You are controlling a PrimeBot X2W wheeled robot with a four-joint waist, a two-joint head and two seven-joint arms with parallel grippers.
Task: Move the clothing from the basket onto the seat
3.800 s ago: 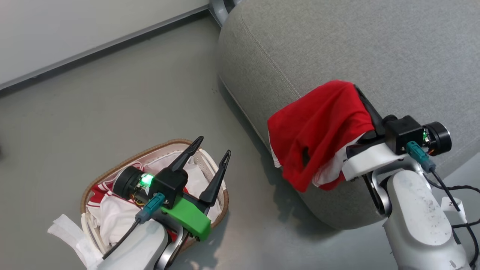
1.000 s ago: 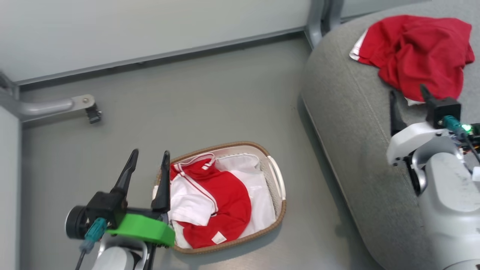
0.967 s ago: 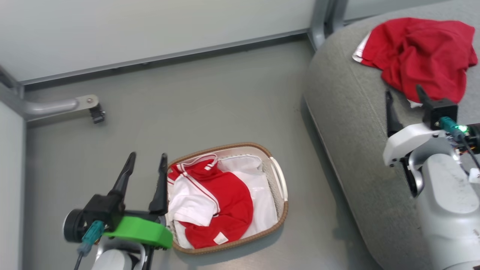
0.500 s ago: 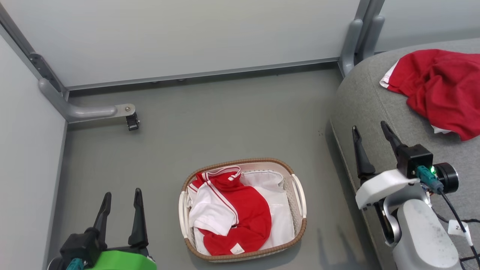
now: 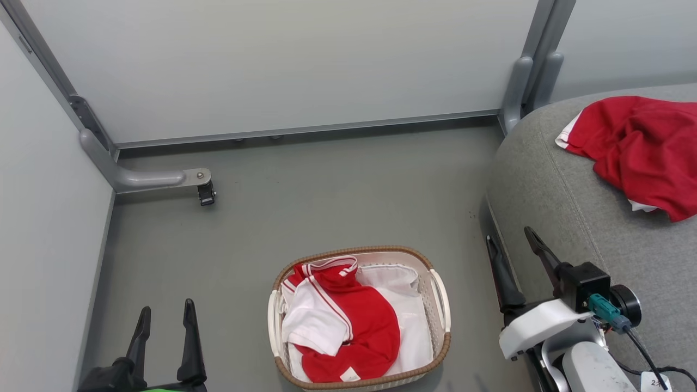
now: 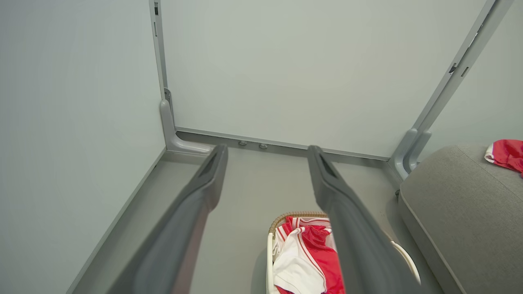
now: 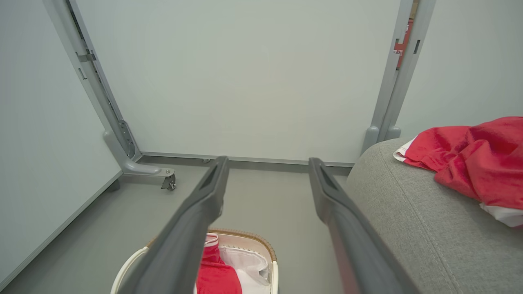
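One red garment [image 5: 637,147] lies on the sofa seat [image 5: 544,179] at two o'clock; a red-and-white shirt [image 5: 359,326] sits in the basket [image 5: 441,305] at six. Left gripper [image 5: 167,306] and right gripper [image 5: 509,235] hang wide, empty. Likely next: reach down and pinch the shirt.

red-and-white garment [image 5: 348,321] in basket [image 5: 442,305] on floor; second red garment [image 5: 642,147] on seat [image 5: 550,179]; both grippers empty, fingers spread.
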